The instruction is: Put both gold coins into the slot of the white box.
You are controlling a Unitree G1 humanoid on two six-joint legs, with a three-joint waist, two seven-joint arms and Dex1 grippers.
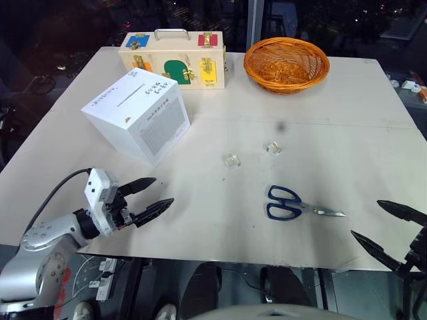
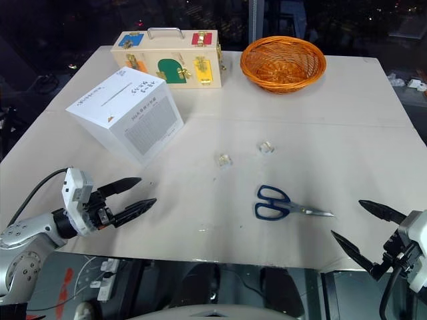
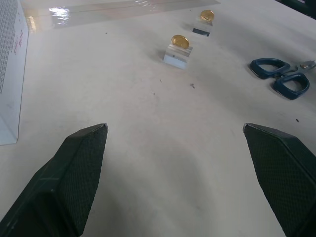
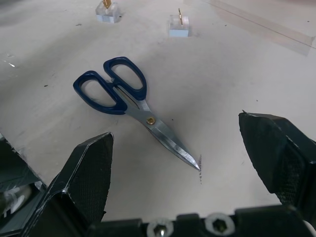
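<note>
Looks like a robot test lab — pale tabletop [image 1: 347,120] w/ staged props: latch-door wooden case [image 1: 175,60], wicker basket [image 1: 286,65], scissors [image 1: 293,204] — dark surroundings.

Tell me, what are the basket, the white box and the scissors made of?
The basket looks like woven wicker, orange-brown, with visible strands. The white box seems to be matte cardboard with sharp folded edges and black print. The scissors have shiny metal blades, a brass-coloured rivet, and glossy blue handles, probably plastic.
</note>
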